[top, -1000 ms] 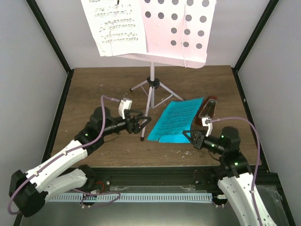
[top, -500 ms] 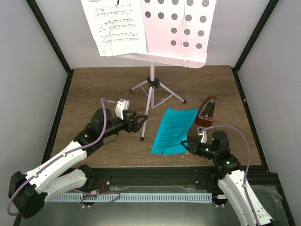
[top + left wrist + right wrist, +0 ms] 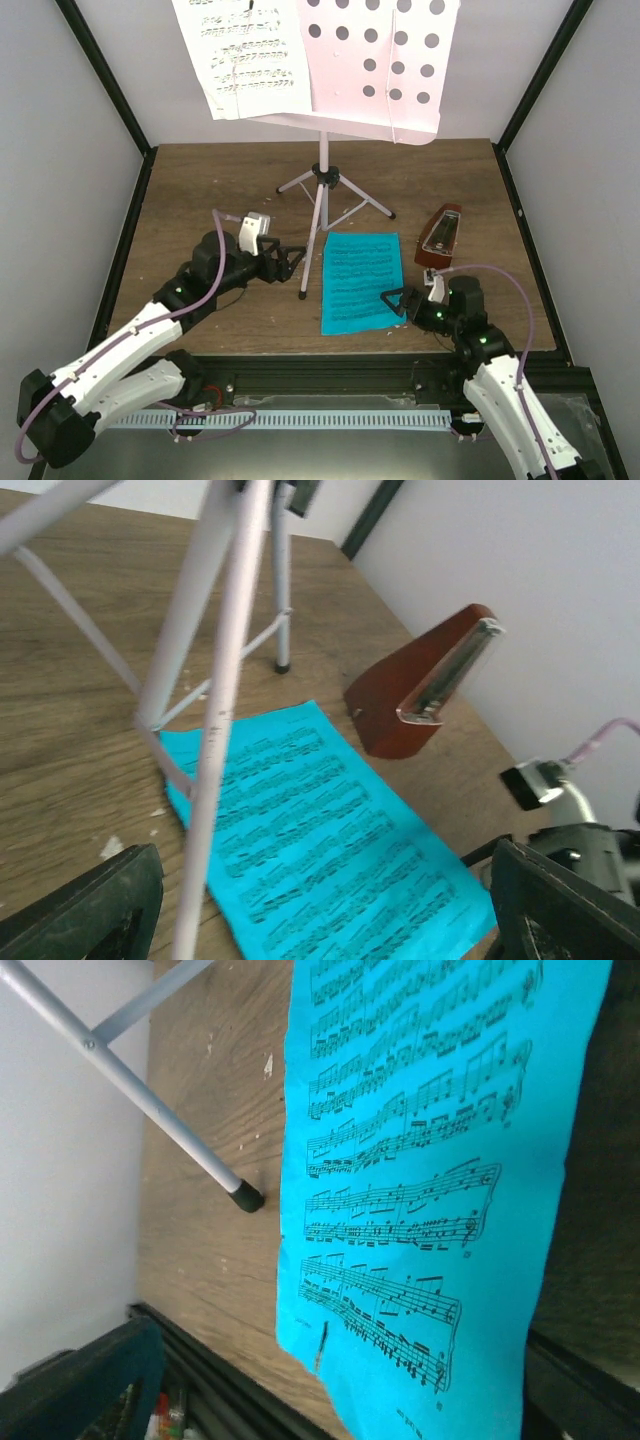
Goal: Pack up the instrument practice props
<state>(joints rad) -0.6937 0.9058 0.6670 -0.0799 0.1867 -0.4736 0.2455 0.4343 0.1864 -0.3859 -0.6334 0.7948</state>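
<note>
Since 1 second ago the blue sheet (image 3: 360, 282) has swung from a slant beside the metronome (image 3: 440, 236) to lie square on the wooden table (image 3: 200, 190), further left and nearer the front edge. The right gripper (image 3: 392, 300) has come down toward the table. The left gripper (image 3: 295, 260) has drawn back a little to the left.

The right gripper now sits at the sheet's near right corner. In its wrist view its 2 fingers (image 3: 90, 1380) stand wide apart at the lower corners with the printed sheet (image 3: 420, 1180) spread across the gap. The pictures do not settle whether a finger presses on the paper.

The left gripper hangs well above the table just left of the front leg of the pink music stand (image 3: 322, 170). Its fingers (image 3: 90, 905) are spread wide and grip nothing. Its wrist view shows that leg (image 3: 215, 770) crossing the gap between them.

The stand is upright on 3 legs at the middle of the table, and its holed desk (image 3: 385, 70) carries the white sheet (image 3: 245, 60) on its left side. The metronome rests on the table to the right of the blue sheet, near it but not touching.
</note>
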